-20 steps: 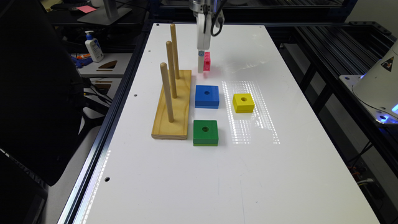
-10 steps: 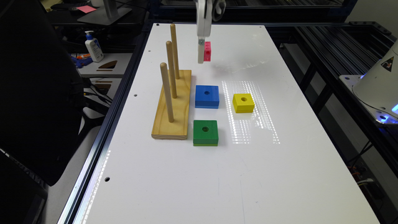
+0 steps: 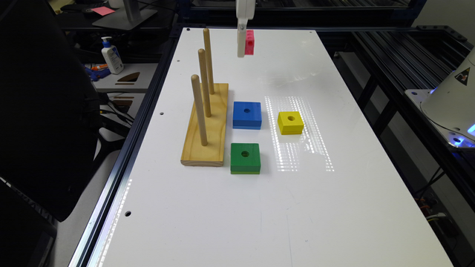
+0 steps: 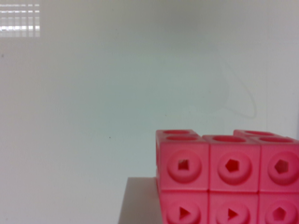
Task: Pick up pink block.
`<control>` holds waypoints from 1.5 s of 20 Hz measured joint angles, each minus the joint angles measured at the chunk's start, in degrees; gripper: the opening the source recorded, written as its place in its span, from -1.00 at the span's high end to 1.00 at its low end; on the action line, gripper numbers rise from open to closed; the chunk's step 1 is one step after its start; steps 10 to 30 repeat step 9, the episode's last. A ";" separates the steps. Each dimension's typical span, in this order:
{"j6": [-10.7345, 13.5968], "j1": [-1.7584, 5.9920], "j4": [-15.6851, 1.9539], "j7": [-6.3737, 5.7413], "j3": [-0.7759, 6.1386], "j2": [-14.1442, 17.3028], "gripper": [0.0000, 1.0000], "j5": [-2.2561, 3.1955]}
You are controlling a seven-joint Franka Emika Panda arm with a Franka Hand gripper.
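Hanging at the far end of the white table (image 3: 334,207) in the exterior view, gripper (image 3: 242,50) clamped on the pink block (image 3: 249,42), lifted clear of the surface. Nearer: wooden peg board (image 3: 206,128), blue block (image 3: 246,115), yellow block (image 3: 290,122), green block (image 3: 245,158). Seen from the wrist: pink block (image 4: 229,177) close up, joined cubes with holed faces, table well below.

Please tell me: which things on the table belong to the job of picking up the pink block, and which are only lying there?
Belong to the job:
- pink block, held above the table
- hand holding it

Only lying there:
- blue block
- yellow block
- green block
- wooden peg board with three upright pegs
- lotion bottle, off the table
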State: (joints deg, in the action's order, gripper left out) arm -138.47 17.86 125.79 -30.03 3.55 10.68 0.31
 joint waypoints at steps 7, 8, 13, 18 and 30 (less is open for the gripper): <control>3.71 -0.01 -0.06 -0.01 0.02 -4.14 1.00 -0.02; 4.38 -0.01 -0.06 -0.01 0.02 -4.88 1.00 -0.02; 4.93 -0.01 -0.06 -0.01 0.02 -5.43 1.00 -0.03; 4.93 -0.01 -0.06 -0.01 0.02 -5.43 1.00 -0.03; 4.93 -0.01 -0.06 -0.01 0.02 -5.43 1.00 -0.03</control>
